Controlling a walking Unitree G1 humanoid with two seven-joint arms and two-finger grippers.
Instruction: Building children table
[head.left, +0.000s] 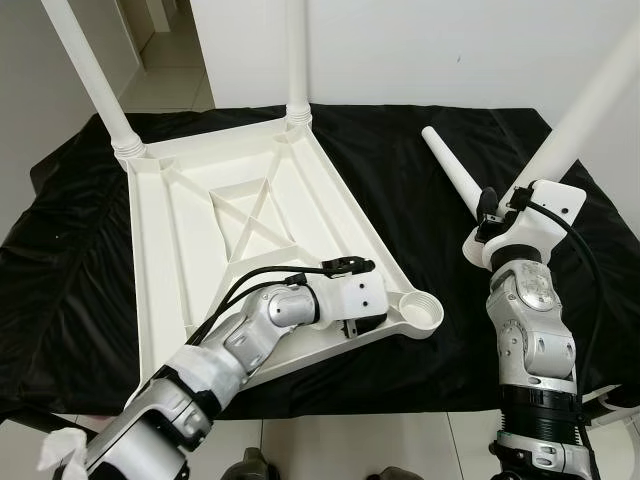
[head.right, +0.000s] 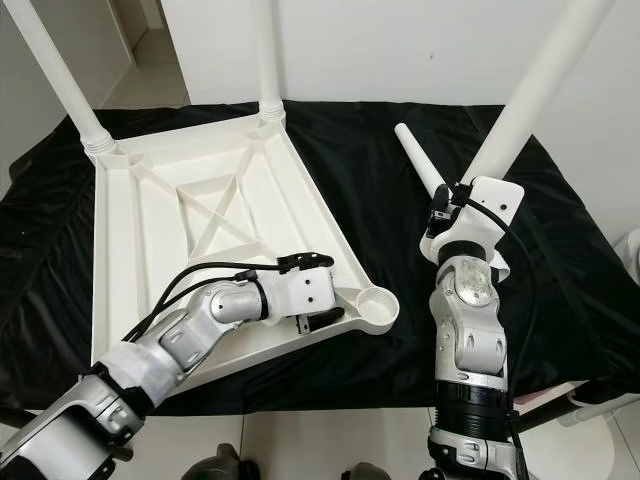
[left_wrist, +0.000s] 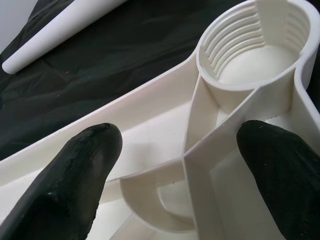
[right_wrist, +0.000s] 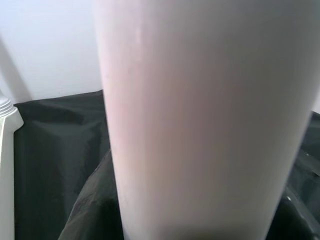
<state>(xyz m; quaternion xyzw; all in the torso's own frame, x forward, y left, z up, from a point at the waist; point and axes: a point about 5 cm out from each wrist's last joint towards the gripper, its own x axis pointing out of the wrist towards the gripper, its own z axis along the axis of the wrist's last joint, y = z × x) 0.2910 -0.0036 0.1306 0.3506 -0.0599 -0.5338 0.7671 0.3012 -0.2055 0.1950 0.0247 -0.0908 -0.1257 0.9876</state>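
Left wrist view: left gripper (left_wrist: 175, 165) spread over tabletop (head.left: 215, 250) rib beside socket (left_wrist: 257, 42); right gripper (head.right: 455, 205) clamped around leg (head.right: 530, 85).

tabletop (head.left: 200, 230): white, upside-down, two legs fitted | spare leg (head.left: 455, 175): lying beside

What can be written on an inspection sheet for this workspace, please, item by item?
Surface: black cloth covers the work area.
Job's things: white tabletop lies upside down; two legs stand screwed in at the far corners; near corner socket is empty; a loose leg lies on the cloth; another leg is raised at the right gripper.
Clutter: nothing seen.
Grippers: left gripper is open, fingers either side of a rib by the socket; right gripper is at the raised leg, grasp hidden.
Cables: black cables run along the left arm.
Surroundings: white wall, tiled floor.
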